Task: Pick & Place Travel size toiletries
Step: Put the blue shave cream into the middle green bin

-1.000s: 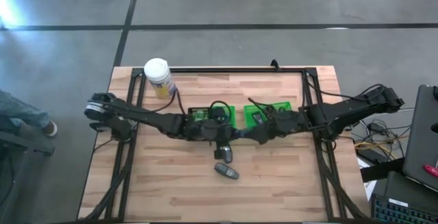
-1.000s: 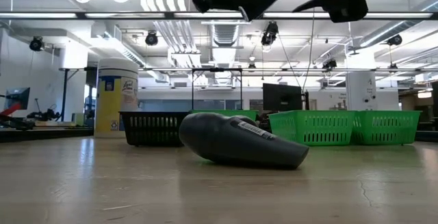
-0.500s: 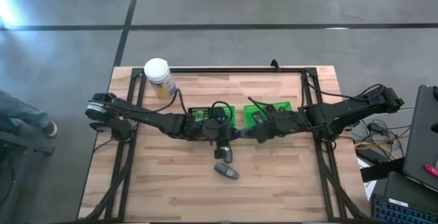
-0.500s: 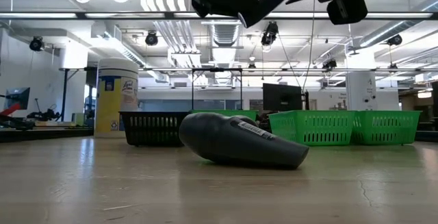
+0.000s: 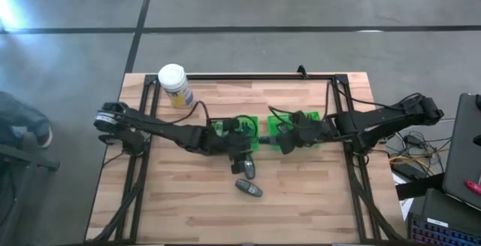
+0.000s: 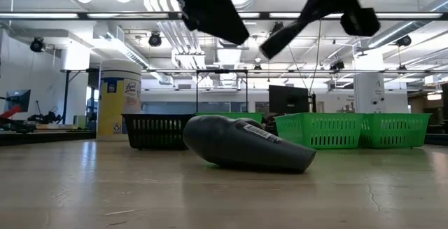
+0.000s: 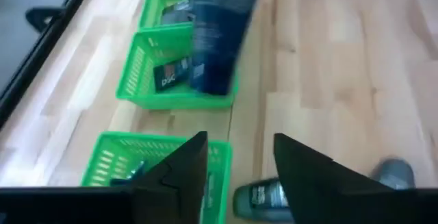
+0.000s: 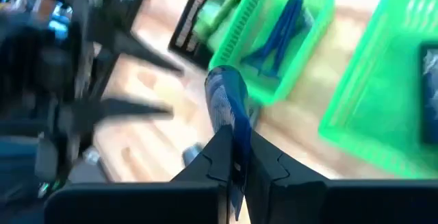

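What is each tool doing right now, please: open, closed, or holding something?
Left tool: open, empty, above the green baskets.
Right tool: closed on a blue tube, over the baskets.

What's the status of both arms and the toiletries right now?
Right end effector shut on dark blue oval tube, above green mesh trays. Left end effector open, empty. Two grey tubes on table.

Right gripper [image 5: 276,138] with blue tube [image 8: 229,107] moved over green tray [image 5: 308,117].

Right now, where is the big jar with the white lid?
In the high view the jar stands at the table's far-left corner, away from the green trays at the middle.
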